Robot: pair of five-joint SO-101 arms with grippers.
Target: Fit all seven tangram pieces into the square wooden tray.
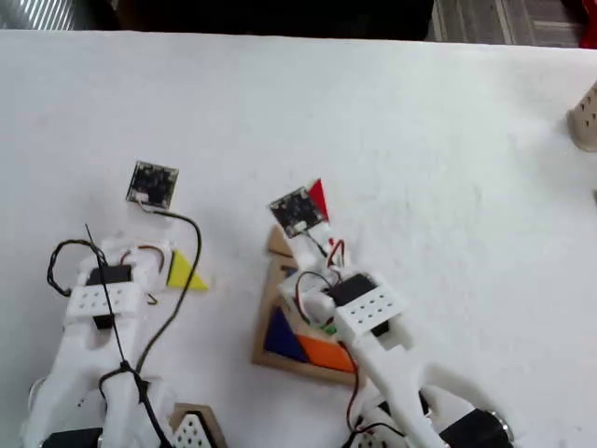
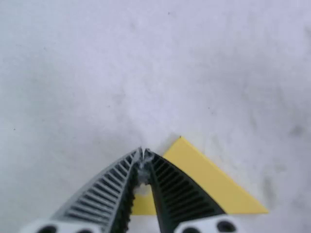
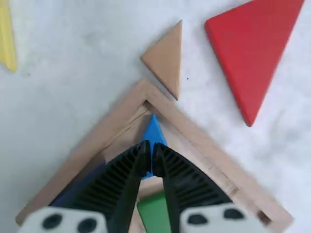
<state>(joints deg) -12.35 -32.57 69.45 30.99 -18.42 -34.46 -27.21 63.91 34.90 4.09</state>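
Left gripper (image 2: 144, 155) clenched, empty; right gripper (image 3: 151, 153) seemingly pinches blue piece (image 3: 153, 130) in tray (image 3: 204, 145) corner. Stiff, thin, light: grip opposite edges.

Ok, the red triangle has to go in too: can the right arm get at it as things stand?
Probably yes, once freed: the red triangle lies on bare table just past the tray corner, nothing on it. But the right gripper looks shut on a light blue piece.
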